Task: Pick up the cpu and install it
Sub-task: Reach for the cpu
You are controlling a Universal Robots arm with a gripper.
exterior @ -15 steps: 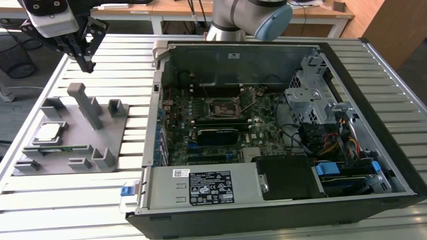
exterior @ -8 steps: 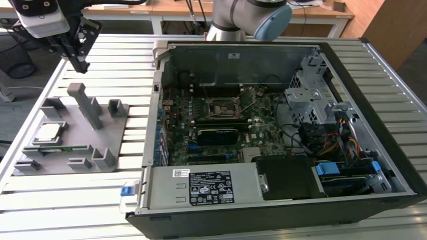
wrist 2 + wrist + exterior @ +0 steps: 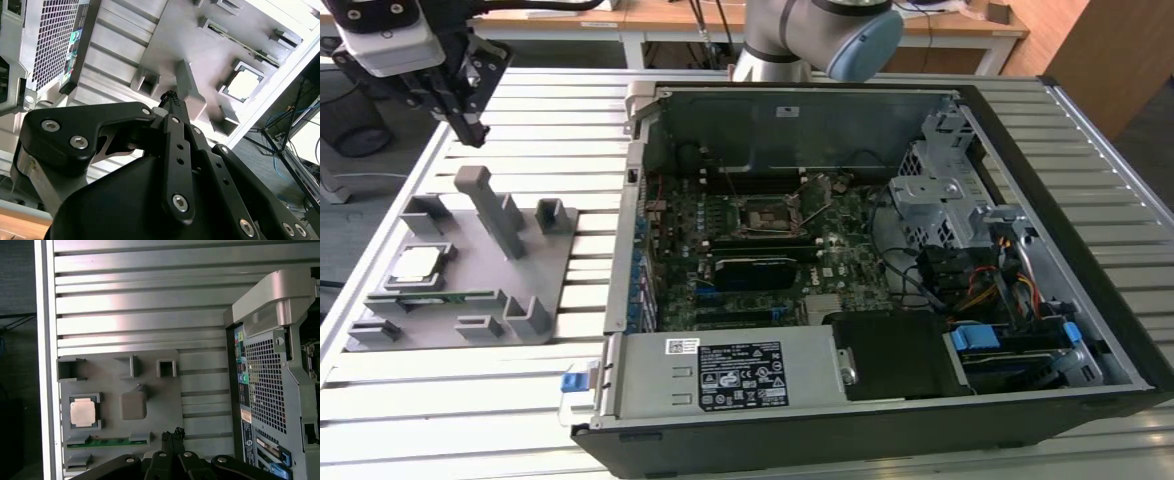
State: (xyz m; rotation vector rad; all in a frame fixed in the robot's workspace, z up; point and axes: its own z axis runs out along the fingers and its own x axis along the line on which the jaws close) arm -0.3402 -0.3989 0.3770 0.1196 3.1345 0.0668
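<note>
In the exterior view the cpu (image 3: 418, 265) is seated flat in the grey fixture (image 3: 554, 272), at nine o'clock from the computer case (image 3: 854, 440). The gripper (image 3: 470, 135), jaws closed together on nothing, is held at one o'clock of it. The chip is judged light, stiff, slick-topped and fragile, and its opposite edges are judged best gripped.

Open computer case (image 3: 801, 130) on slatted metal table (image 3: 547, 120), grey fixture tray (image 3: 558, 265), green memory stick (image 3: 443, 297)

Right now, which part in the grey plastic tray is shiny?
The small square silver-topped cpu; the other part, a long thin green memory stick, is not shiny.
</note>
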